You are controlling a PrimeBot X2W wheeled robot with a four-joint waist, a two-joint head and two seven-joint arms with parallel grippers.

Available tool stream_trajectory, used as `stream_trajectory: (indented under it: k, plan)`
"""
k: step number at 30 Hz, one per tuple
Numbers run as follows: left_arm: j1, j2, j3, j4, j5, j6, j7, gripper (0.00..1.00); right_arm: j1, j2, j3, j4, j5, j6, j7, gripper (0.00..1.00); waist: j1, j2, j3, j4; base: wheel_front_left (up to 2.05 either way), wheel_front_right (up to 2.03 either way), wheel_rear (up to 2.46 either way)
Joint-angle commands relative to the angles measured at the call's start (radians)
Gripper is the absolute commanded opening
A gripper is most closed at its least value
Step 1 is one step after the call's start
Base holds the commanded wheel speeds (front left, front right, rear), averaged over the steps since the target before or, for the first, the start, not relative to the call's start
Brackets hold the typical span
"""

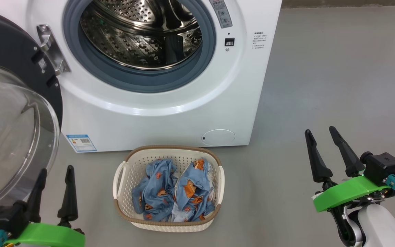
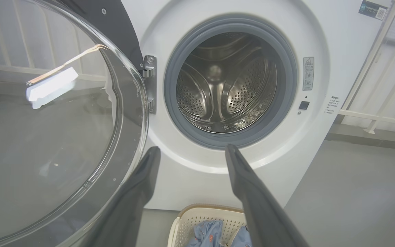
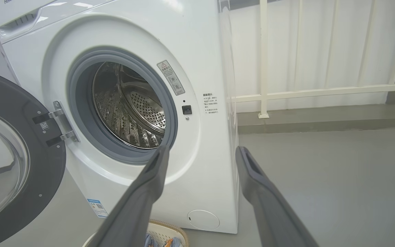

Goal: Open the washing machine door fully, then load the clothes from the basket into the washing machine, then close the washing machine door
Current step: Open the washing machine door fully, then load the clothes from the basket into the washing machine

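The door (image 1: 12,120) is hanging open; the clothes (image 1: 173,192) are awaiting loading in the basket (image 1: 170,148) between left claw (image 1: 56,168) and right claw (image 1: 320,129), both spread.

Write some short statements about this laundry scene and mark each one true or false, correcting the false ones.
1. The large round black washing machine door with its clear glass window stands open. True.
2. The light blue printed fabric clothes lie inside the perforated steel drum. False: they lie in the cream-white perforated plastic basket.
3. The basket stands on the grey floor before the big white washing machine. True.
4. The right gripper holds a garment. False: it is open and empty.
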Motion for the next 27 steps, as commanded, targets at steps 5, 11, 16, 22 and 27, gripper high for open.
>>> stream_trajectory:
  k: [5, 11, 16, 22, 27]
  plan:
    - [-0.038, 0.024, 0.034, -0.01, -0.007, -0.001, -0.006, 1.0, -0.027, -0.005, 0.014, -0.018, -0.004, 0.008, -0.012, 1.0, 0.0, -0.0001, 0.001, 0.001, 0.0, 0.0, 0.0]
    - [-0.039, 0.026, 0.032, -0.01, -0.008, 0.001, -0.006, 1.0, -0.028, -0.003, 0.014, -0.019, -0.004, 0.008, -0.012, 1.0, 0.0, -0.0001, 0.003, 0.002, 0.0, 0.0, 0.0]
    - [-0.04, 0.028, 0.029, -0.01, -0.011, 0.001, -0.006, 1.0, -0.028, 0.0, 0.014, -0.02, -0.006, 0.008, -0.012, 1.0, 0.0, -0.0001, 0.005, 0.003, 0.0, 0.0, 0.0]
    - [-0.041, 0.029, 0.024, -0.007, -0.014, 0.002, -0.004, 1.0, -0.026, 0.001, 0.014, -0.02, -0.008, 0.008, -0.012, 1.0, 0.0, -0.0001, 0.005, 0.004, 0.0, 0.0, 0.0]
    - [-0.04, 0.03, 0.02, -0.006, -0.017, 0.003, -0.003, 1.0, -0.024, 0.003, 0.014, -0.02, -0.01, 0.008, -0.012, 1.0, 0.0, -0.0001, 0.002, 0.005, 0.0, 0.0, 0.0]
